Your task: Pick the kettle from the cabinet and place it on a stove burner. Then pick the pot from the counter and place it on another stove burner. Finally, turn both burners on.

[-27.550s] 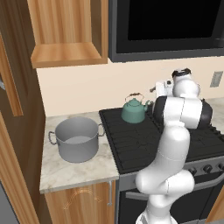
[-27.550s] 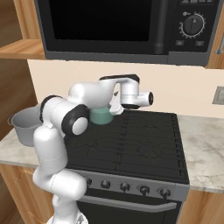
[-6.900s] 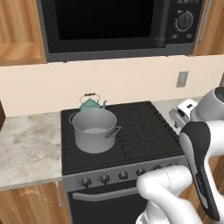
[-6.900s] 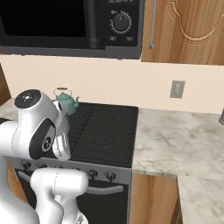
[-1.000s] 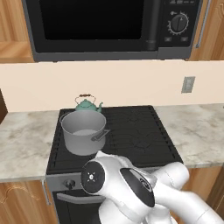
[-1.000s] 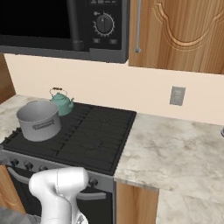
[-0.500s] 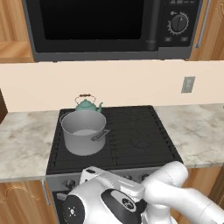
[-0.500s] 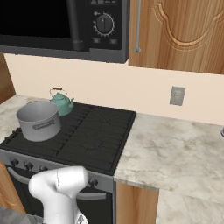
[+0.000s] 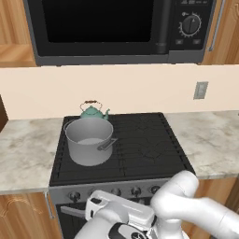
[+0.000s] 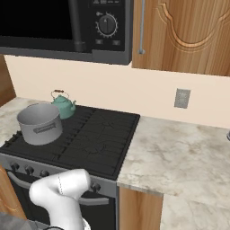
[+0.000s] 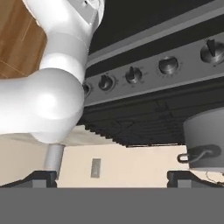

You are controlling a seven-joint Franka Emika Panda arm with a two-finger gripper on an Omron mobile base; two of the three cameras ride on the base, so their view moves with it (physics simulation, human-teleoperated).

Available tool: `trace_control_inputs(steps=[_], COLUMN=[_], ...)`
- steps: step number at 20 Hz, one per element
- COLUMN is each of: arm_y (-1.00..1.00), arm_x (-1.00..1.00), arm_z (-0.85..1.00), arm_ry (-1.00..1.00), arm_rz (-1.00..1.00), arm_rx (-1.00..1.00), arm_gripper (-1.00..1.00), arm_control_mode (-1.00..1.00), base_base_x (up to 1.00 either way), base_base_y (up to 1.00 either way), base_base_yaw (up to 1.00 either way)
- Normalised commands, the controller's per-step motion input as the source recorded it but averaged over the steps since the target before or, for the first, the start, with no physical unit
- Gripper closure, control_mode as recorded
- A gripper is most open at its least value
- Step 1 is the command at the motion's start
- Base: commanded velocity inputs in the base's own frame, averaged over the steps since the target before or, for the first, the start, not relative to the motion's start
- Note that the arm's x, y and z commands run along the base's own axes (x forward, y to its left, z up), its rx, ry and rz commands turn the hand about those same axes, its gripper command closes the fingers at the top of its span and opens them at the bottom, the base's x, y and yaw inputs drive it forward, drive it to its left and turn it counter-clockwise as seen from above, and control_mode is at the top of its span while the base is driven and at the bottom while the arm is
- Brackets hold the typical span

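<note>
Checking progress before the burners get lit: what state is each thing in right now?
pot: upright on the front left burner, no lid.
kettle: upright on the back left burner, behind the pot.
knobs: untouched, no flame at either burner.
gripper: open, empty, facing the knobs.
cabinet: door open.
microwave: door shut.

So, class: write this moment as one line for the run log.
phase: reaching for knobs | pot: front-left burner | kettle: rear-left burner, behind pot | jaws: open, empty | burners lit: cannot tell
</note>
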Motion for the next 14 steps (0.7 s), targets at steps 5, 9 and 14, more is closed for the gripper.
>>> trace_control_inputs(steps=[5,9,14], arm_y=[0.0,0.08,0.13], arm_x=[0.14,0.17,0.11], arm_z=[-0.37,-0.35,-0.26], arm_ry=[0.0,-0.03,-0.02], arm_rz=[0.08,0.12,0.14], arm_rx=[-0.05,-0.03,-0.03], arm_gripper=[-1.0,-1.0,-1.0], arm_control_mode=[-1.0,-1.0,-1.0], base_base_x=[0.0,0.0,0.0], base_base_y=[0.0,0.0,0.0], base_base_yaw=[0.0,0.0,0.0])
